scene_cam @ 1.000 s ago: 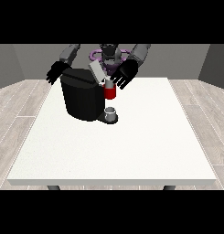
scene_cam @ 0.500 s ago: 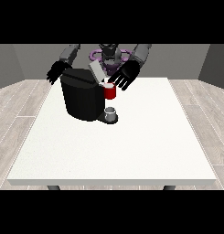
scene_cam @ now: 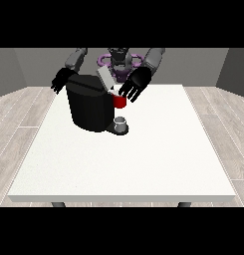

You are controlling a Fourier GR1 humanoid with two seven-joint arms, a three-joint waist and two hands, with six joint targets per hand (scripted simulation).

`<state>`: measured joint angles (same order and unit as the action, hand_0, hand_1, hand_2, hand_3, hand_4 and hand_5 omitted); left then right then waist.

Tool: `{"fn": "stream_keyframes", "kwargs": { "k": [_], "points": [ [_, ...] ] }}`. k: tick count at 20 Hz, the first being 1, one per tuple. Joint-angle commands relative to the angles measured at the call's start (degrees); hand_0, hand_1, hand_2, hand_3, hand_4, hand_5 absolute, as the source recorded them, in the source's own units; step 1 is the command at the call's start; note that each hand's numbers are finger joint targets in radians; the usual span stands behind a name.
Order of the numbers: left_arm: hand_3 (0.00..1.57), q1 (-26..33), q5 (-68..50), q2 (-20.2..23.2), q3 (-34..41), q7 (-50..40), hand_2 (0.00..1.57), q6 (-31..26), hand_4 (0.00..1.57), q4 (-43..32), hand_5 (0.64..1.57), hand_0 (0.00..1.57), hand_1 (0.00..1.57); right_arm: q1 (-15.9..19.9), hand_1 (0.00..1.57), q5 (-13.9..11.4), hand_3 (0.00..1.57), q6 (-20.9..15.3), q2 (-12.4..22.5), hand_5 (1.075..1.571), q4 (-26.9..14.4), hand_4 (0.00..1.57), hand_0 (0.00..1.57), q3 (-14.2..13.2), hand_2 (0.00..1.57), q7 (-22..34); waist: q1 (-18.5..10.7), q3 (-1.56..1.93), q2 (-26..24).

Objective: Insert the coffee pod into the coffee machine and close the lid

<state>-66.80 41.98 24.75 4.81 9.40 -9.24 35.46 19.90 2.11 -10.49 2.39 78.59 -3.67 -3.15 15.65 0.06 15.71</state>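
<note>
A large white table (scene_cam: 143, 164) is filling the middle of the room, its dark legs (scene_cam: 57, 204) showing beneath the near edge. Pale wood-plank flooring (scene_cam: 16, 124) is spreading out on the left and right. Plain grey walls (scene_cam: 24, 69) are rising at the far side, evenly lit.

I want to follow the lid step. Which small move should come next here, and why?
Probably the hand at the view's right should press the raised grey lid down. The lid stands tilted open on the black coffee machine, the red part sits at the machine's front, and this hand is right beside both.
</note>
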Motion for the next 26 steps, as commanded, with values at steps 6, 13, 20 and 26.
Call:
{"fn": "stream_keyframes", "kwargs": {
  "k": [6,13,20,26],
  "points": [
    [0.00,-0.03,2.37,2.68,-0.74,1.64,0.00,-1.21,0.00,-1.07,1.571,0.00,0.00,-0.58,0.00,-0.98,0.00,-1.19,-0.94,1.571,0.32,0.39,0.00,0.72,0.00,-1.46,-0.14,-0.06,0.44],
    [0.00,1.52,1.91,0.74,-0.92,1.09,0.00,-4.12,0.00,-0.37,1.571,0.00,0.00,-3.17,0.00,-1.25,0.00,-1.92,-1.80,1.571,-1.63,0.39,0.00,0.88,0.00,-1.69,-2.37,-0.06,-4.41],
    [0.00,6.43,0.12,-2.49,0.20,0.47,0.00,-3.97,0.00,1.13,1.571,0.00,0.00,-5.86,0.00,2.67,0.00,1.30,0.87,1.571,-2.03,0.43,0.00,-2.62,0.00,-1.34,-4.50,-0.05,-10.33],
    [0.00,13.26,-9.54,-7.10,8.82,2.02,0.00,-1.58,0.00,0.57,1.571,0.00,0.00,-12.01,0.00,2.87,0.00,2.93,1.06,1.571,0.63,0.45,0.00,-1.66,0.00,-2.53,-6.14,-0.11,-16.57]
  ]
}}
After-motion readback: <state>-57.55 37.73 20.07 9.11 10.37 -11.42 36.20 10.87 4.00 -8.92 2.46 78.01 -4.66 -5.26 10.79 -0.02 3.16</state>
